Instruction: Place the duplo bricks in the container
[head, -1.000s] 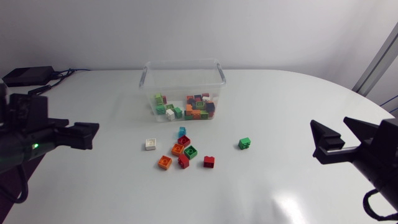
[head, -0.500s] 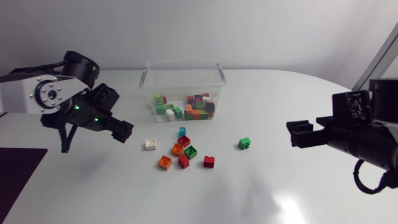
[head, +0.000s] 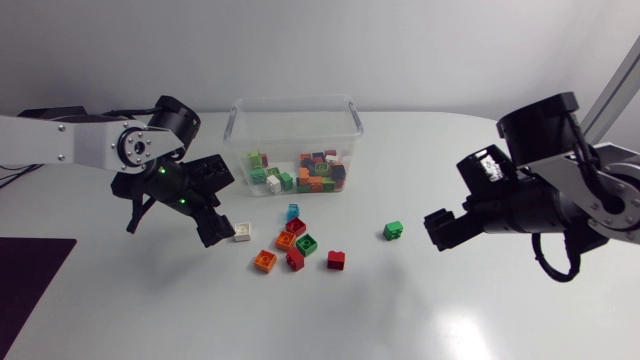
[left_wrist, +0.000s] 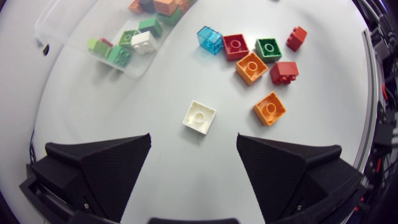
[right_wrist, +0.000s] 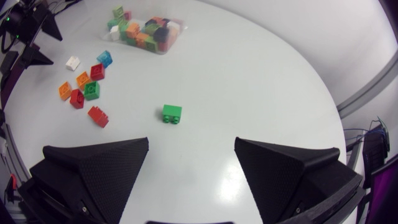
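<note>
A clear plastic container (head: 295, 108) at the back of the table holds many coloured duplo bricks. In front of it lie several loose bricks: a white brick (head: 242, 232), a blue one (head: 293, 211), a cluster of red, orange and dark green bricks (head: 297, 243), and a lone green brick (head: 393, 230) to the right. My left gripper (head: 215, 203) hovers open just left of the white brick (left_wrist: 199, 117), which lies ahead of its fingers. My right gripper (head: 455, 195) is open, right of the green brick (right_wrist: 172, 113), with nothing between its fingers.
The bricks nearest the white one are an orange brick (left_wrist: 269, 108) and another orange brick (left_wrist: 251, 67). The container wall (left_wrist: 74, 31) is ahead of the left gripper. Bare white tabletop surrounds the lone green brick.
Both arms have swung in from the table's sides. The left gripper came right, down to the white brick. The right gripper came left toward the green brick. No brick has moved.
</note>
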